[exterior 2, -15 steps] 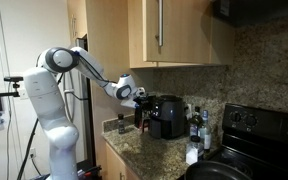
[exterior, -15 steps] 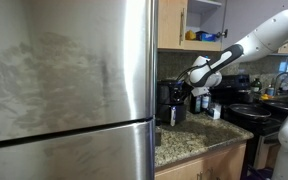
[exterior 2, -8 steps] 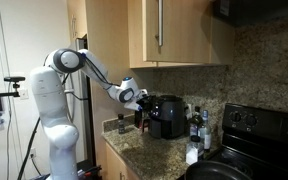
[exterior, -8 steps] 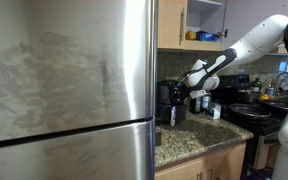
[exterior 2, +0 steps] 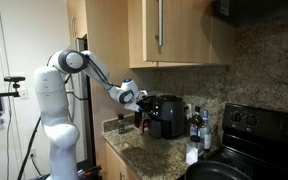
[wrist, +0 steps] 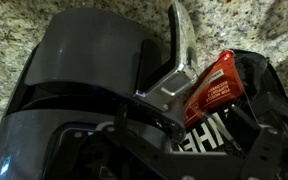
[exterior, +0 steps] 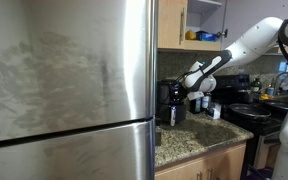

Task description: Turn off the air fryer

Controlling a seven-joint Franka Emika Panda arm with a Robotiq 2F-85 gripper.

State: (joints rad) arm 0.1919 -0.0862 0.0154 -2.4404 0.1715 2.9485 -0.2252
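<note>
Wrist view: a glossy dark rounded body, probably the air fryer [wrist: 84,70], fills most of the frame at close range, with speckled worktop [wrist: 246,20] beyond it and a red-labelled packet [wrist: 216,88] to one side; in an exterior view the tool [exterior 2: 139,101] hangs at the air fryer's [exterior 2: 166,115] upper edge, on the side facing the arm's base, just beside it; whether they touch I cannot tell. The air fryer stands upright on the worktop, long axis vertical, mainly below the tool; the single arm reaches down to it from above at a slant. The tool is fully open; nothing shows as held. The coming move looks like closing on the silver handle and pulling the basket out.
</note>
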